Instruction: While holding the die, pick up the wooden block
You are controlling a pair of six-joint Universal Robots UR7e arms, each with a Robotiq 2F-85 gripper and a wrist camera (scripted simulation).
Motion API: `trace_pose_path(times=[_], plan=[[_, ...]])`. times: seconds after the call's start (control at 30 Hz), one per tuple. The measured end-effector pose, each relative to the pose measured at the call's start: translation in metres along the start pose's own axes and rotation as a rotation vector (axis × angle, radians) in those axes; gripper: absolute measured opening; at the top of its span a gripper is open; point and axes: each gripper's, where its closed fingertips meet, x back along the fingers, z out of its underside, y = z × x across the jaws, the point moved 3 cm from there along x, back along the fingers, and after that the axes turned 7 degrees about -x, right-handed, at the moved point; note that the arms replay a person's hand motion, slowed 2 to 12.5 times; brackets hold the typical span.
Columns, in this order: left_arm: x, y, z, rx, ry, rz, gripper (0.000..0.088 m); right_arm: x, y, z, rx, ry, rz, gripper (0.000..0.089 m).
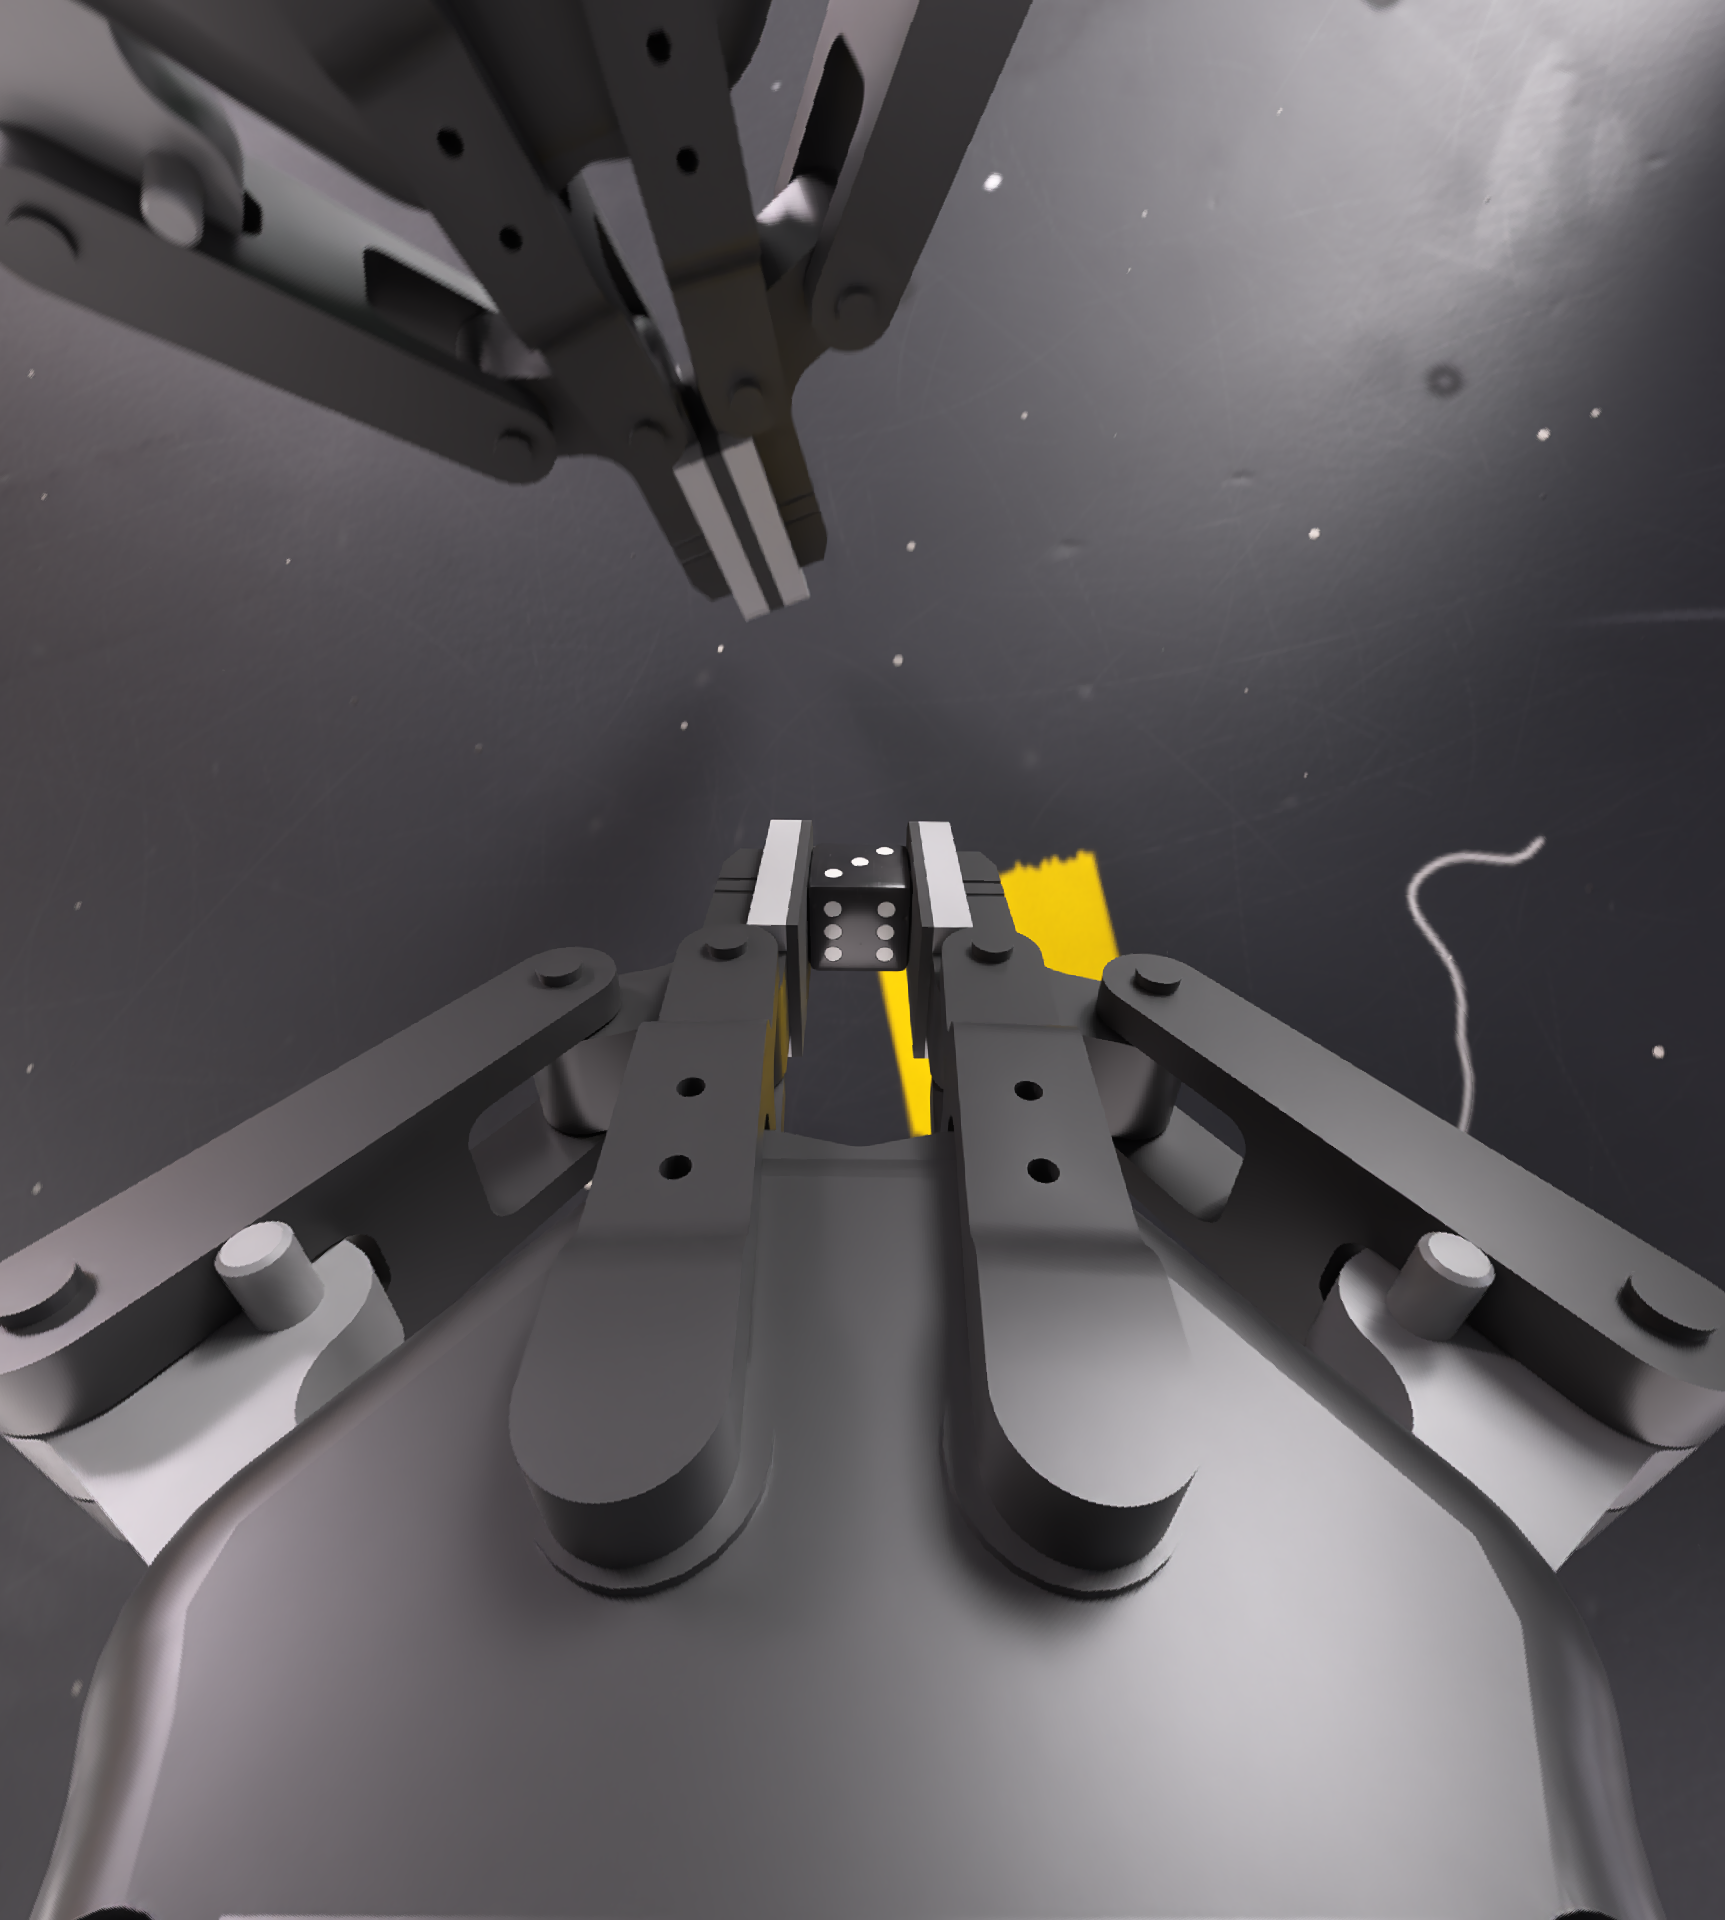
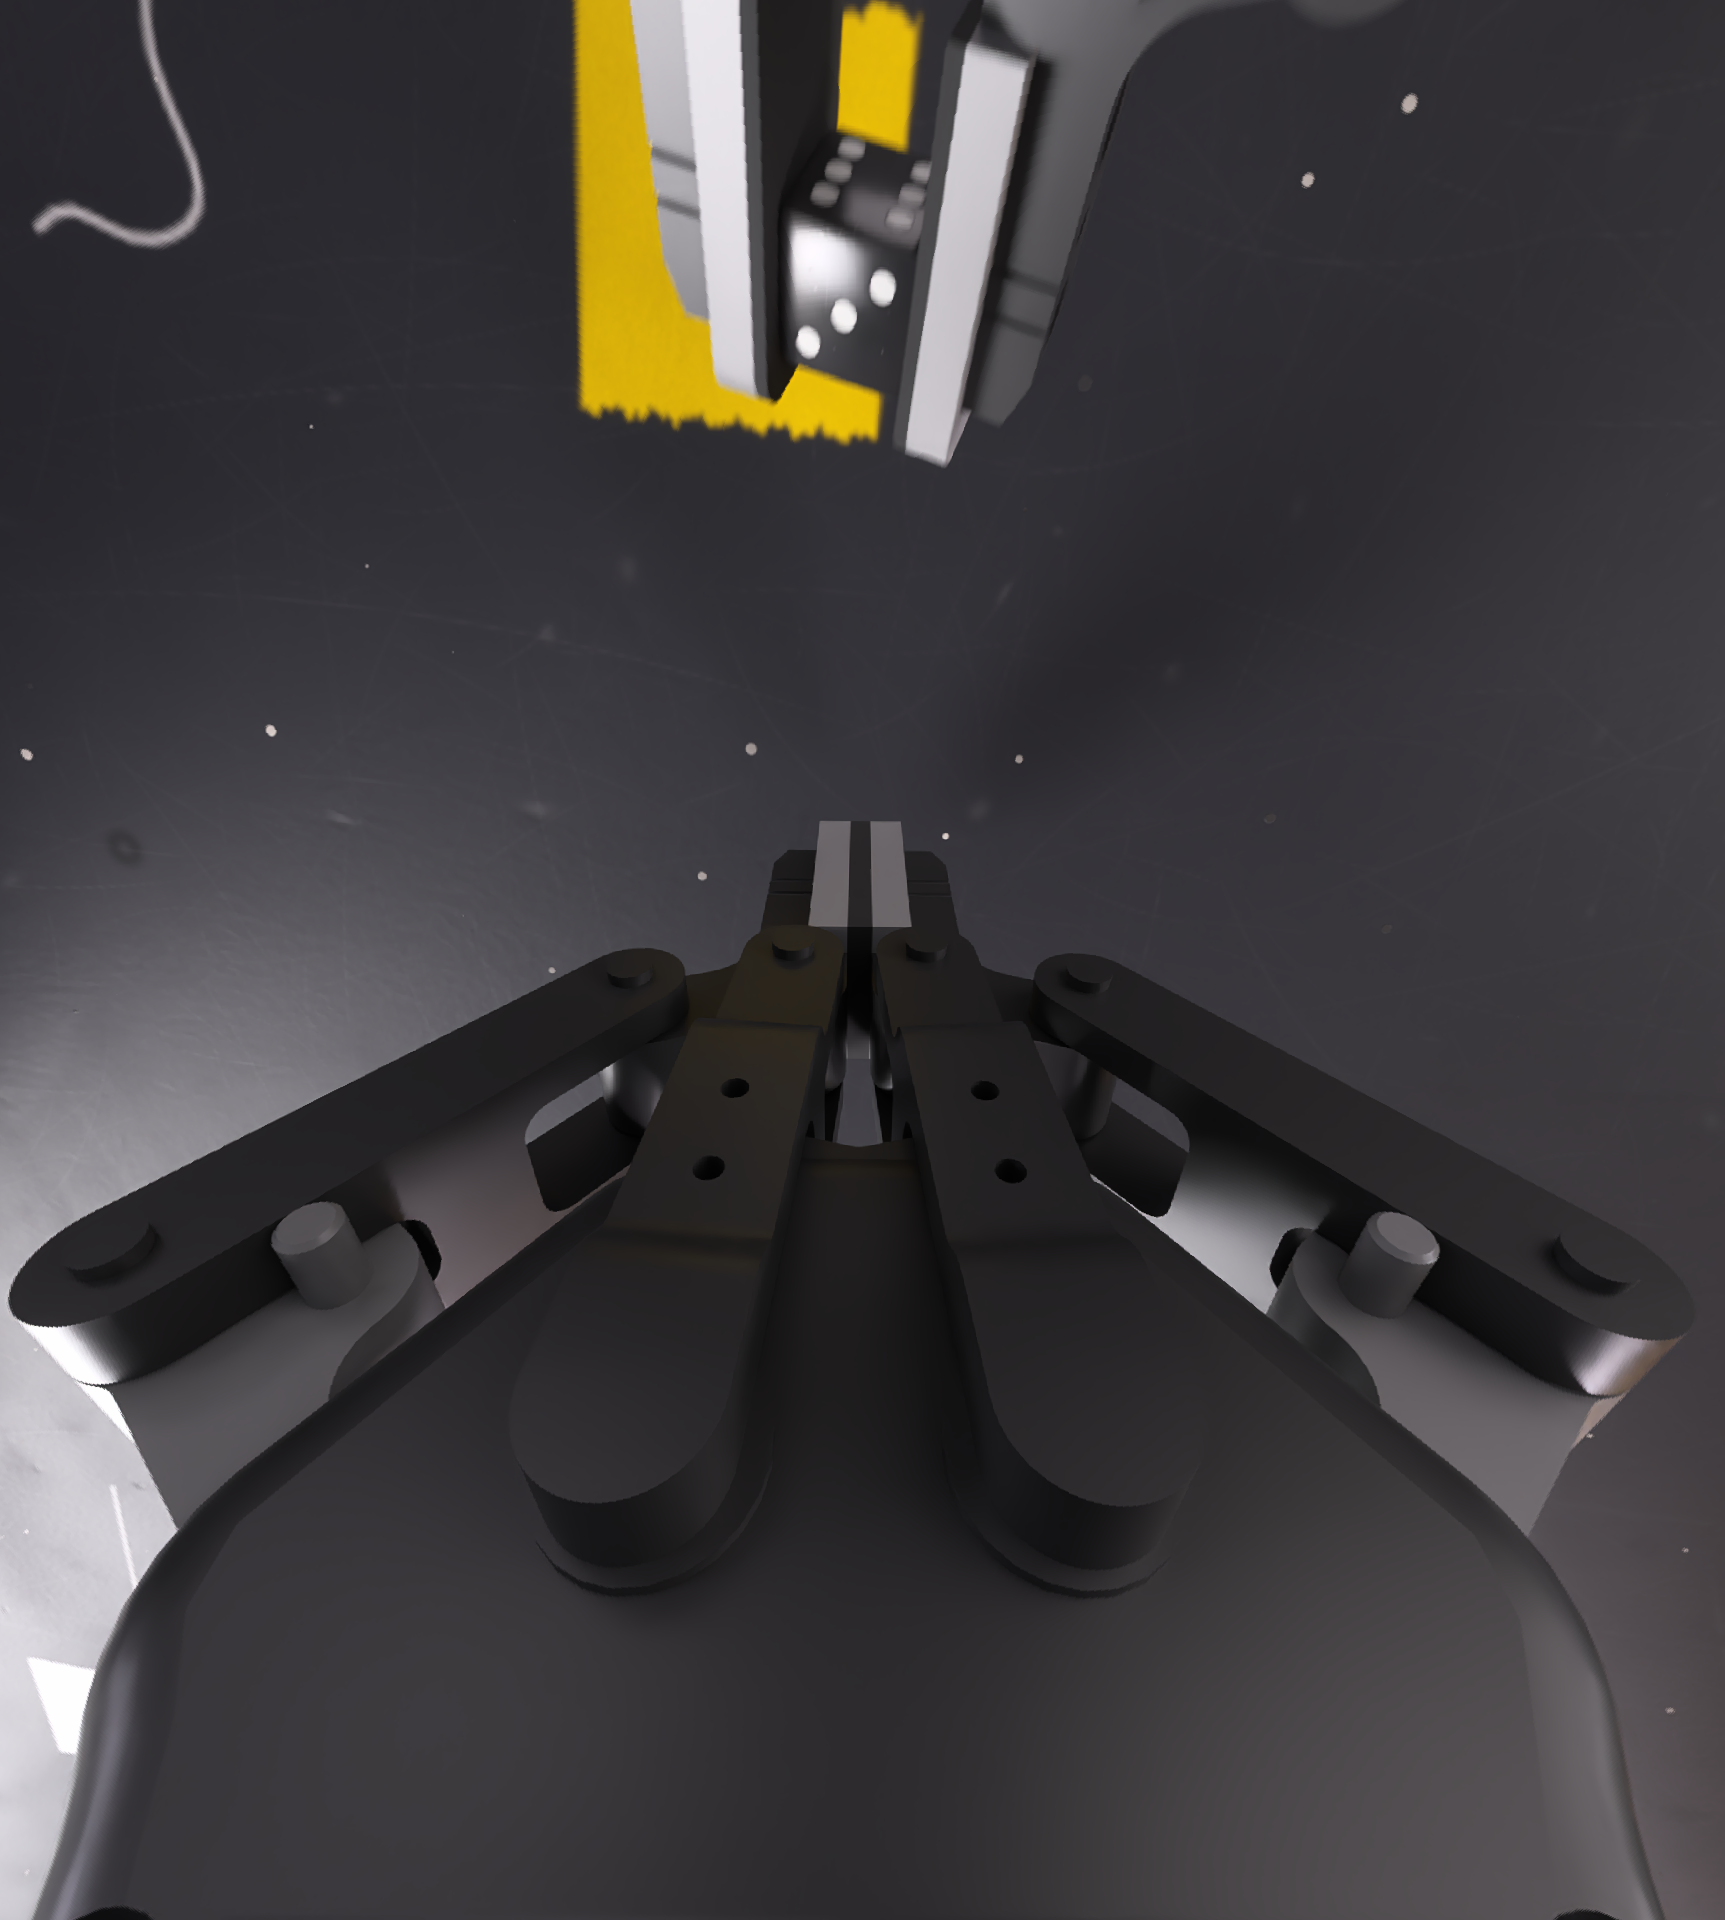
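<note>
My left gripper (image 1: 859,868) is shut on a black die (image 1: 859,914) with white pips, held between its pads above the dark table. The same gripper (image 2: 842,312) and die (image 2: 842,296) show at the top of the right wrist view. My right gripper (image 2: 860,868) is shut with its pads together and nothing between them; it also shows in the upper left of the left wrist view (image 1: 759,566), facing my left gripper. No wooden block shows in either view.
A strip of yellow tape (image 1: 1060,914) lies on the dark grey table under my left gripper, also in the right wrist view (image 2: 629,260). A thin white thread (image 1: 1450,956) lies to its side, also in the right wrist view (image 2: 167,156). The table (image 2: 422,623) is speckled.
</note>
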Motion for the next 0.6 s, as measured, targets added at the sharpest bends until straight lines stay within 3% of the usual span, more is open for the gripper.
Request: trace_pose_path(times=[0.33,0.47,0.6], plan=[[0.024,-0.001,0.021,0.021,0.065,-0.093,0.0159,0.001,0.002,0.003,0.009,-0.059,0.019,0.0000],[0.033,0.000,0.033,0.025,0.104,-0.149,0.0159,0.006,0.004,0.004,-0.005,-0.125,0.000,0.0062],[0.043,0.003,0.035,0.059,0.054,-0.201,0.0159,0.016,0.005,0.002,-0.015,-0.219,0.006,0.0066]])
